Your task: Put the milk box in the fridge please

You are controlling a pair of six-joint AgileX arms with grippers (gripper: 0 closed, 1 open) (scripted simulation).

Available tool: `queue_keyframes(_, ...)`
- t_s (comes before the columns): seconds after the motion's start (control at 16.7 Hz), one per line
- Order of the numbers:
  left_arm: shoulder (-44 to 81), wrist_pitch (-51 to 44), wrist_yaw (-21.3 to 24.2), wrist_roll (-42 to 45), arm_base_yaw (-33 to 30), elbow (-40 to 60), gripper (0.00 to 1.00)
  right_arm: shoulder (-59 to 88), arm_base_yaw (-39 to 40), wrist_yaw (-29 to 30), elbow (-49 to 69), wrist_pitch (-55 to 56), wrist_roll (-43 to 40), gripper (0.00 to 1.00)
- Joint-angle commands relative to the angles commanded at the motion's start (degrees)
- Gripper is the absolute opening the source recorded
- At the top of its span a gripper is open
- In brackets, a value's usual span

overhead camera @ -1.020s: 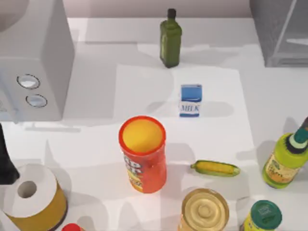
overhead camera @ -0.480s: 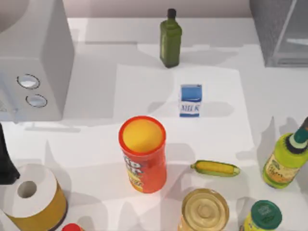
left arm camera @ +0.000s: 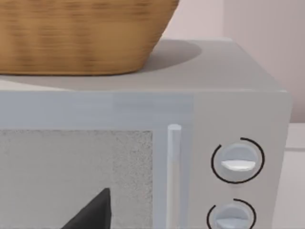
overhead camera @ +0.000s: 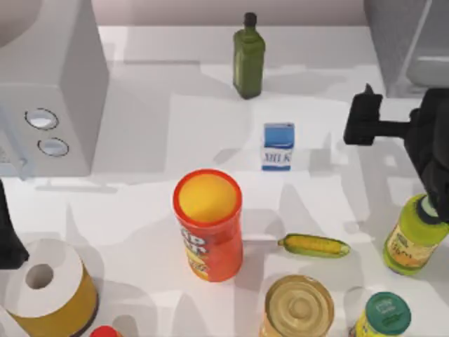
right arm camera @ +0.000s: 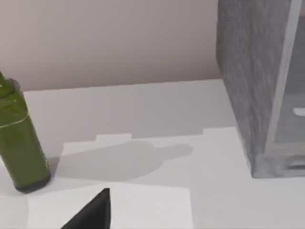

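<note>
Newly entered at right, right gripper (overhead camera: 365, 116), finger state not discernible; milk box (overhead camera: 278, 146) stands upright to its left, fridge (overhead camera: 400, 42) far right

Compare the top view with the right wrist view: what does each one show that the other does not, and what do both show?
Top view alone: the milk box standing upright on the table, the orange can, the corn cob, and the right gripper to the right of the milk box. Right wrist view alone: more of the pink wall behind the table. Both: the green bottle and the fridge.
</note>
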Motion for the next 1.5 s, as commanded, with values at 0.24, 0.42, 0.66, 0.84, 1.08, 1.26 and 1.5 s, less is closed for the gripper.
queue_keyframes(0.24, 0.0, 0.0, 0.0, 0.0, 0.0, 0.0, 1.0, 18.44, 6.61, 6.45, 7.65, 7.87, 2.8, 1.0)
queue_keyframes(0.42, 0.0, 0.0, 0.0, 0.0, 0.0, 0.0, 1.0, 29.96, 10.69, 10.51, 12.19, 12.75, 4.26, 1.0)
queue_keyframes(0.66, 0.0, 0.0, 0.0, 0.0, 0.0, 0.0, 1.0, 40.91, 14.75, 14.53, 16.72, 17.43, 5.06, 1.0)
queue_keyframes(0.84, 0.0, 0.0, 0.0, 0.0, 0.0, 0.0, 1.0, 45.03, 16.41, 16.09, 18.25, 19.05, 5.1, 1.0)
queue_keyframes(1.08, 0.0, 0.0, 0.0, 0.0, 0.0, 0.0, 1.0, 45.51, 16.63, 16.27, 18.41, 19.23, 5.09, 1.0)
queue_keyframes(1.26, 0.0, 0.0, 0.0, 0.0, 0.0, 0.0, 1.0, 45.33, 16.17, 15.98, 18.24, 19.16, 4.97, 1.0)
queue_keyframes(1.5, 0.0, 0.0, 0.0, 0.0, 0.0, 0.0, 1.0, 47.05, 12.66, 12.74, 21.32, 19.29, 3.02, 1.0)
